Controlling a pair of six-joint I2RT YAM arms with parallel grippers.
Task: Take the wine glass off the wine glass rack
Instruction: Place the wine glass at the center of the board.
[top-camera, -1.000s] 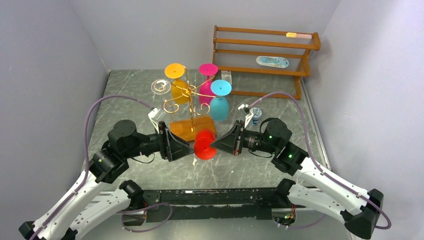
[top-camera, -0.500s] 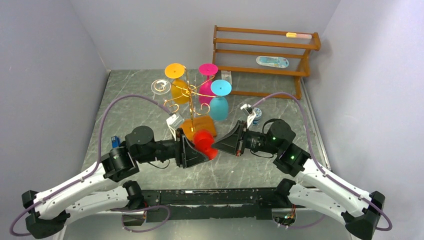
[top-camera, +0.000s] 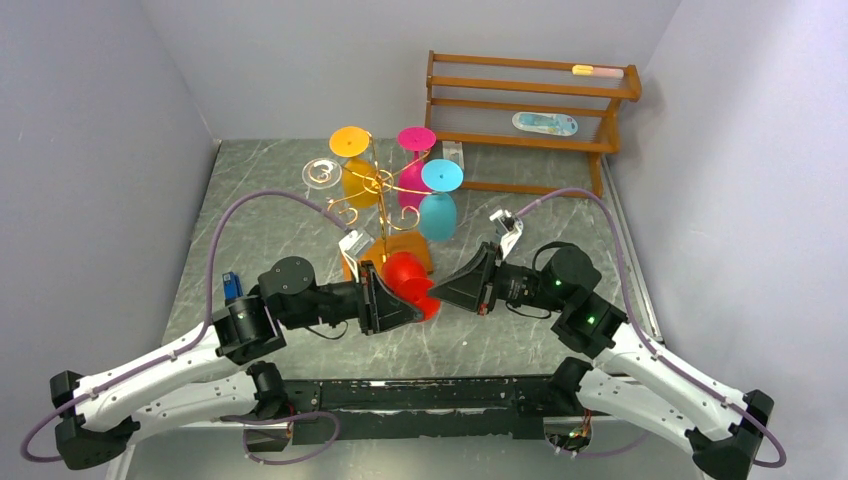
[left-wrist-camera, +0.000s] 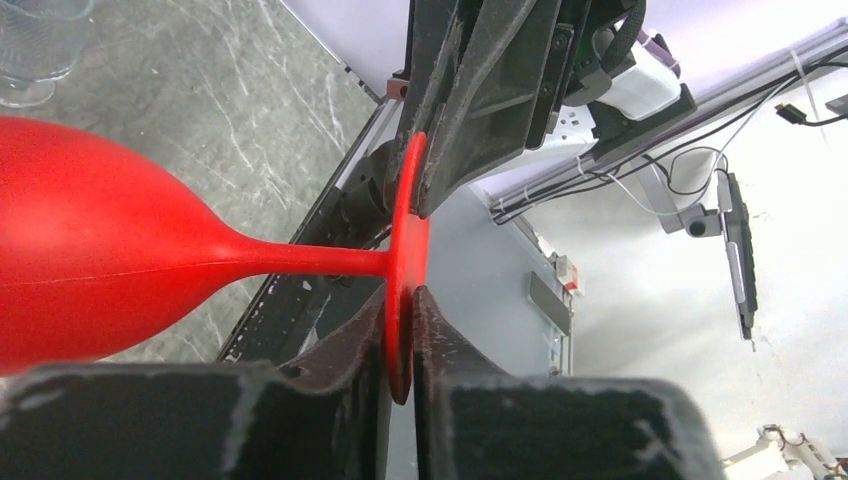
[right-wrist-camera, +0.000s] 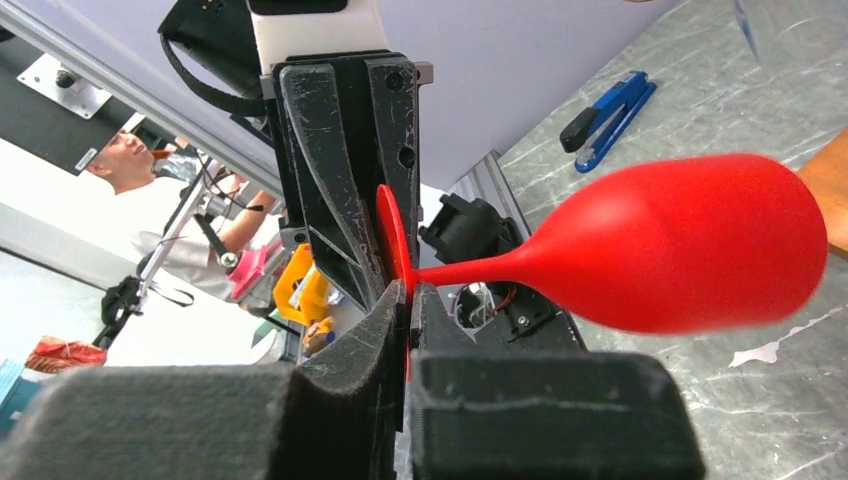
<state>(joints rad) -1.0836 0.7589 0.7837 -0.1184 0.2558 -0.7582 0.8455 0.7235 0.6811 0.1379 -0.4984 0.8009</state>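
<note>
A red wine glass (top-camera: 403, 272) hangs on its side just in front of the wine glass rack (top-camera: 383, 190), a gold wire stand on an orange-brown wooden base. My left gripper (top-camera: 418, 310) is shut on the lower edge of the glass's round foot (left-wrist-camera: 408, 230), with the jaws (left-wrist-camera: 402, 345) pinching the thin disc. From the other side, my right gripper (top-camera: 438, 288) is shut on the same foot (right-wrist-camera: 392, 235), clamping its rim (right-wrist-camera: 407, 310). The bowl (right-wrist-camera: 690, 245) points toward the rack. Orange, pink, cyan and clear glasses still hang on the rack.
A brown slatted wooden shelf (top-camera: 530, 110) stands at the back right. A blue stapler (top-camera: 230, 285) lies at the left by my left arm. A small clear cup (top-camera: 512, 230) sits right of the rack. Grey walls close in on both sides.
My left arm swung right to the red glass and its jaws closed on the foot. The right gripper kept its grip and shifted slightly right.
</note>
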